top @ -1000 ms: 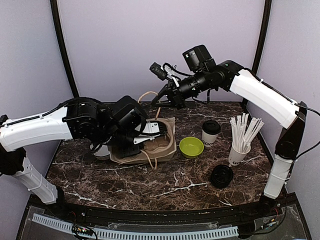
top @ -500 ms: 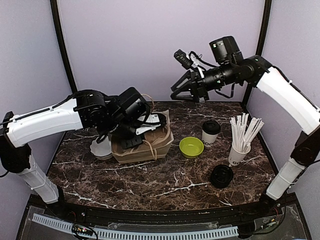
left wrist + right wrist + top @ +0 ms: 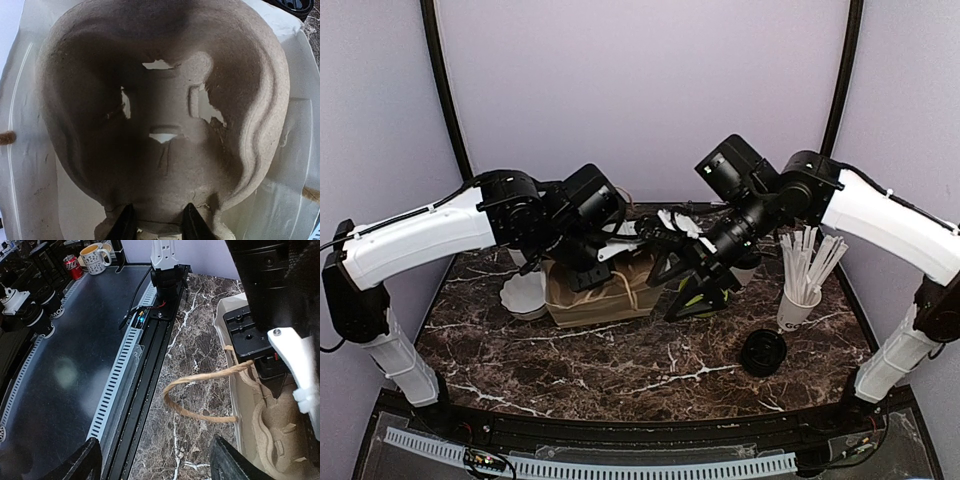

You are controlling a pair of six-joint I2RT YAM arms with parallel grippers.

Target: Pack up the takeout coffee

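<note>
The takeout coffee cup is hidden behind my right arm in the top view. A brown paper bag (image 3: 605, 298) with twine handles stands left of centre. My left gripper (image 3: 610, 268) reaches into it from above. In the left wrist view the left gripper (image 3: 159, 227) is shut on the narrow middle of a moulded pulp cup carrier (image 3: 165, 100) that lies inside the bag. My right gripper (image 3: 678, 288) hangs at the bag's right side. Seen from the right wrist, that gripper (image 3: 157, 465) stands wide open, and a twine handle (image 3: 200, 395) loops over the marble ahead of it.
A lime-green bowl (image 3: 708, 297) peeks out beneath the right arm. A white cup of long white sticks (image 3: 798, 305) stands at the right and a loose black lid (image 3: 763, 352) lies in front of it. A white dish (image 3: 525, 295) sits left of the bag.
My right arm has swung down from high at the back to the bag's right side, and its jaws have opened. The left arm still holds the carrier in the bag.
</note>
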